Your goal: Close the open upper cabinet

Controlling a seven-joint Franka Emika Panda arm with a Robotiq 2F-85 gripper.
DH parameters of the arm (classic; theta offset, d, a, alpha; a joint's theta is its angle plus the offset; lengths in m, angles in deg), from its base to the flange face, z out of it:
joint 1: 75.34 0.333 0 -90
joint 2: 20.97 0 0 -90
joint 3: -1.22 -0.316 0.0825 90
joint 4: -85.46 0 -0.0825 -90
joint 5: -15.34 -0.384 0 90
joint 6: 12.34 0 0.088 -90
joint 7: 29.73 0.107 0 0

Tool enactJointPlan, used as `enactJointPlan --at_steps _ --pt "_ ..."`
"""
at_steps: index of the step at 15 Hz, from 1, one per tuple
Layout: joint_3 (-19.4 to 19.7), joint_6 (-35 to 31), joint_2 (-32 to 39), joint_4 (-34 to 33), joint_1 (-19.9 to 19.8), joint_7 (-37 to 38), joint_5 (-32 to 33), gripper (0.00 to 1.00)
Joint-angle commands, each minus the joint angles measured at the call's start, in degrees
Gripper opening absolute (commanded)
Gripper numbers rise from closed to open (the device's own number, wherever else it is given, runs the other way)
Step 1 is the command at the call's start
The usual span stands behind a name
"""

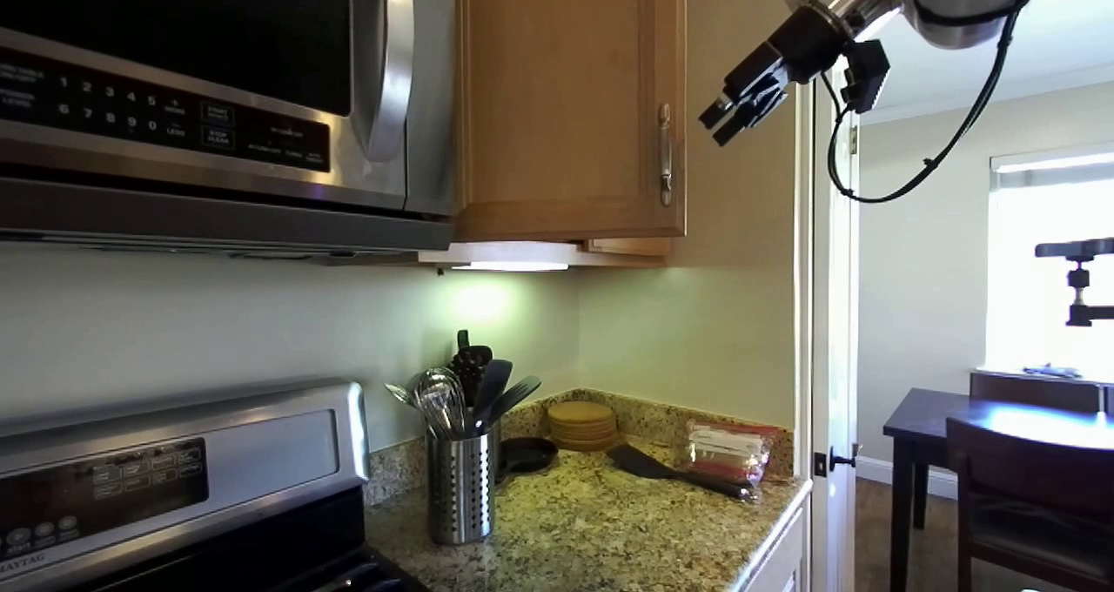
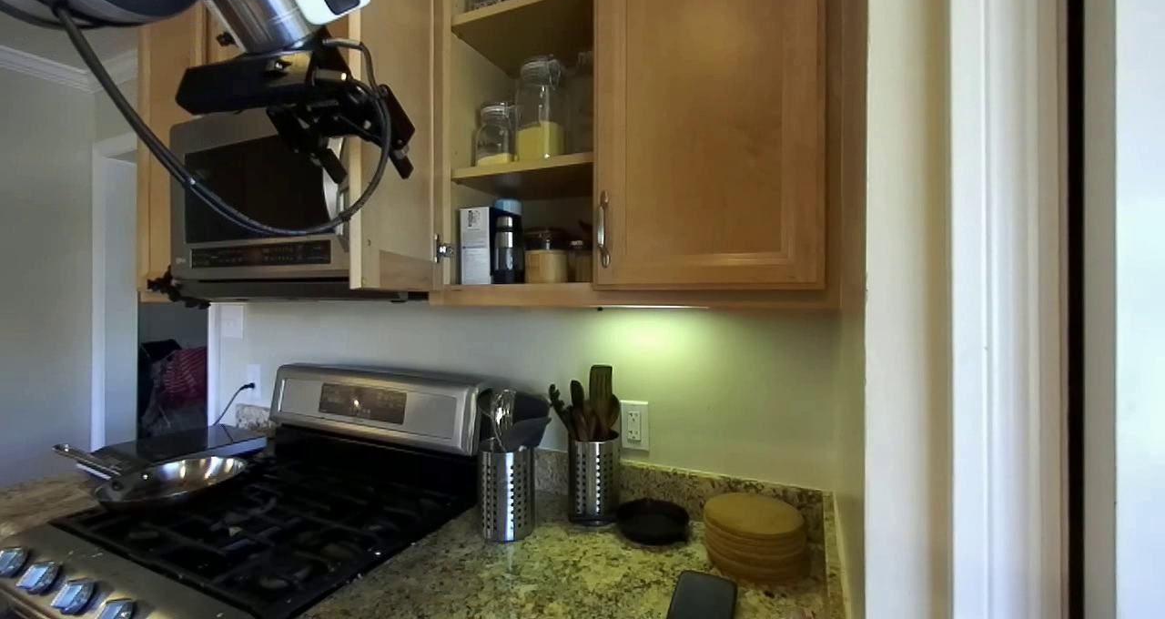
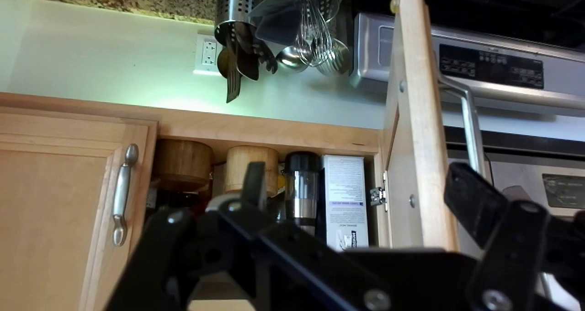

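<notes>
The upper cabinet (image 2: 510,296) hangs above the back edge of the tabletop (image 2: 582,583). Its open door (image 3: 427,123) stands tall ahead of my wide-spread, empty fingers (image 3: 473,199); I should push from its handle (image 1: 666,155) side.

the upper cabinet (image 2: 637,127) stands open, jars (image 2: 541,135) inside.
</notes>
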State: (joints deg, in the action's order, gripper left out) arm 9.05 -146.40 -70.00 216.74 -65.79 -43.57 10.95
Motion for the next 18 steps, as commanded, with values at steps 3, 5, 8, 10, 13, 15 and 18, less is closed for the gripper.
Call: enactJointPlan --at_steps 3,5,8,10,13,15,18 --pt "0.47 6.47 -4.11 0.12 1.79 -2.66 -2.23 1.0" --pt "-0.82 5.98 -4.42 0.26 2.26 -2.39 -3.11 1.0" --pt "-3.48 1.23 -3.0 -0.73 2.69 -1.76 -2.81 1.0" --pt "-4.88 -1.29 -1.63 -1.96 2.44 -1.3 -2.2 1.0" --pt "-5.7 -5.98 0.43 -2.92 2.45 -1.53 -1.76 1.0" --pt "-6.01 -9.77 2.02 -3.31 2.06 -1.45 -1.15 1.0" --pt "-6.37 -15.19 4.86 -3.82 1.18 -1.07 0.16 1.0"
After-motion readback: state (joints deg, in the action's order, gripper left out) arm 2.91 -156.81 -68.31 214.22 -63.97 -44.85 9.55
